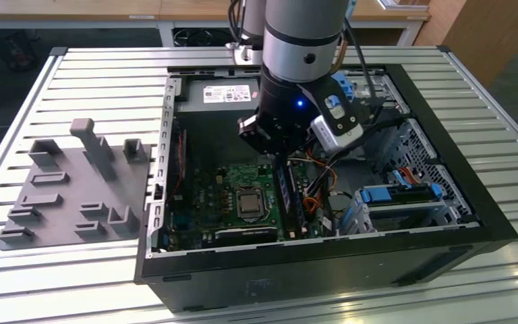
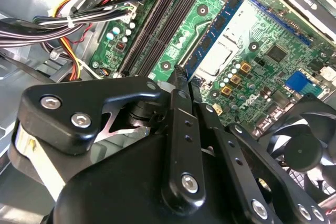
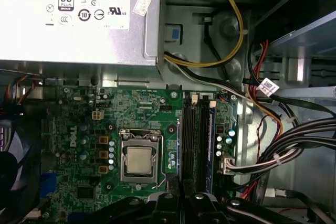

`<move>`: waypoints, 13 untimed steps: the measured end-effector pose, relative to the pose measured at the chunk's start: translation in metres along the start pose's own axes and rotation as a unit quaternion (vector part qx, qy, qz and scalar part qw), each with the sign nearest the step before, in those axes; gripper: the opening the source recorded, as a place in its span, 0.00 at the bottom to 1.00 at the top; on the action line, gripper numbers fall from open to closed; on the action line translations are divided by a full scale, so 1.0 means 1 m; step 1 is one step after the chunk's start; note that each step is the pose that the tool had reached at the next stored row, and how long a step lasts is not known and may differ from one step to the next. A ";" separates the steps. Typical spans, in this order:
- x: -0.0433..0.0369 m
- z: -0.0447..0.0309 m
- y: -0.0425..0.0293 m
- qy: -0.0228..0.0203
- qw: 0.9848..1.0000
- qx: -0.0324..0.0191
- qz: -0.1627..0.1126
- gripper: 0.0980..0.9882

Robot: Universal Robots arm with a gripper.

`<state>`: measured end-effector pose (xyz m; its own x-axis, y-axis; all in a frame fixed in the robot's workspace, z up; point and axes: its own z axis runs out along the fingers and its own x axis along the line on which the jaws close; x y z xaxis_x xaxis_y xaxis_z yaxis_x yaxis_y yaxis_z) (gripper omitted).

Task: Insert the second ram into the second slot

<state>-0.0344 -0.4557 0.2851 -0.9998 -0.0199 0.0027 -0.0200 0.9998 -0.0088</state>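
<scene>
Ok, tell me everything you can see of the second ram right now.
The second ram is a thin, long blue circuit board with dark chips along its face. It stands on edge in line with the memory slots, on the side nearest the processor socket. The gripper sits at one end; contact cannot be told.

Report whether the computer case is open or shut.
Open: no panel covers the computer case; the motherboard and power supply lie exposed inside, and the end effector reaches in.

Exterior above; wrist views close over motherboard [image 3: 142,106]
</scene>
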 end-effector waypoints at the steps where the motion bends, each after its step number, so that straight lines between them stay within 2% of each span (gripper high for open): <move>1: 0.0000 0.0005 0.0000 0.000 1.000 0.000 0.000 0.04; 13: 0.0000 0.0066 0.0001 0.000 1.000 0.000 0.000 0.04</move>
<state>-0.0344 -0.4556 0.2785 -0.9998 -0.0199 0.0027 -0.0199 0.9998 -0.0087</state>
